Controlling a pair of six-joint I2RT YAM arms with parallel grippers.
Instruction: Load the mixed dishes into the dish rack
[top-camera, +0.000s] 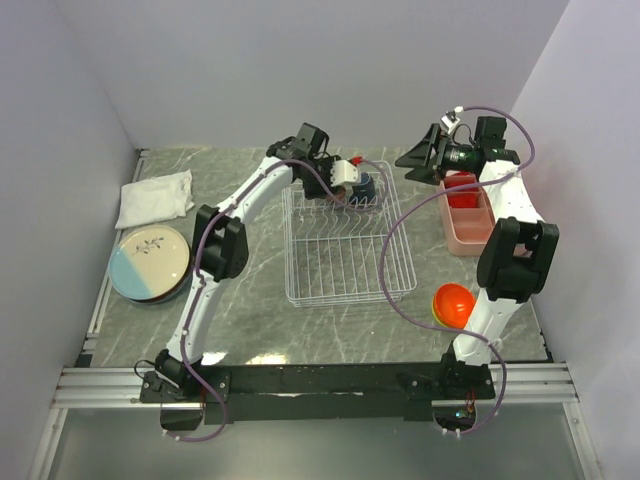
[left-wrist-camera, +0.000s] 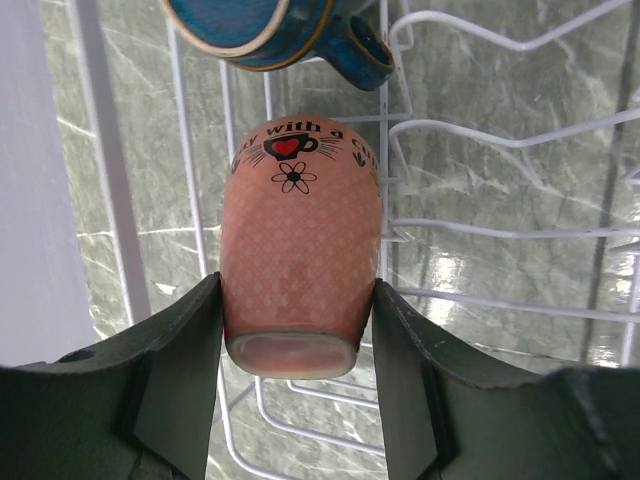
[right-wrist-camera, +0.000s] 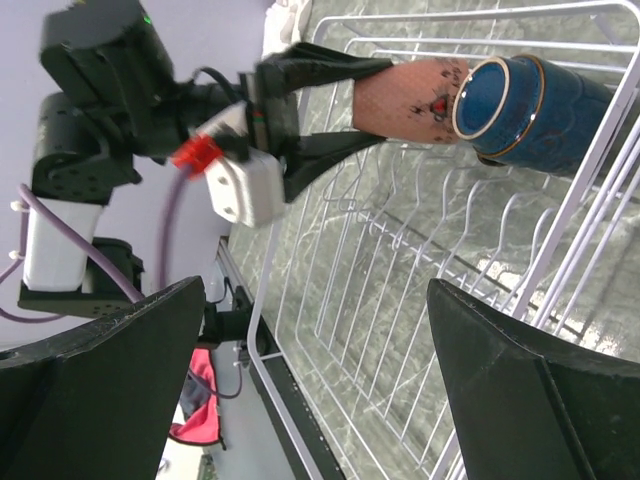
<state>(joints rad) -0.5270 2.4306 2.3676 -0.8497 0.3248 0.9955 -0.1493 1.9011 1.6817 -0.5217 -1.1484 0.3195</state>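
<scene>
The left gripper (left-wrist-camera: 297, 297) is clenched on a pink patterned mug (left-wrist-camera: 300, 240). 1 finger is pressed against each side of the mug near its base, and the base is turned toward the wrist camera. The mug is held over the far end of the dish rack (top-camera: 335, 255), close above the white wires.

A dark blue mug (left-wrist-camera: 265, 30) is lying on its side in the far right corner of the rack, with its base turned toward the pink mug. The 2 mugs are just beside each other; contact between them cannot be confirmed.

The right gripper (right-wrist-camera: 315, 290) is released, its 2 fingers spread wide and nothing between them. It is held above the table (top-camera: 250, 320) to the right of the rack, near the far end of a pink tray (top-camera: 467, 232).

A stack of plates (top-camera: 150, 262) is seen at the left of the table, with a white cloth (top-camera: 155, 197) beyond it. An orange bowl (top-camera: 452, 303) is located at the near right, beside the right arm.
</scene>
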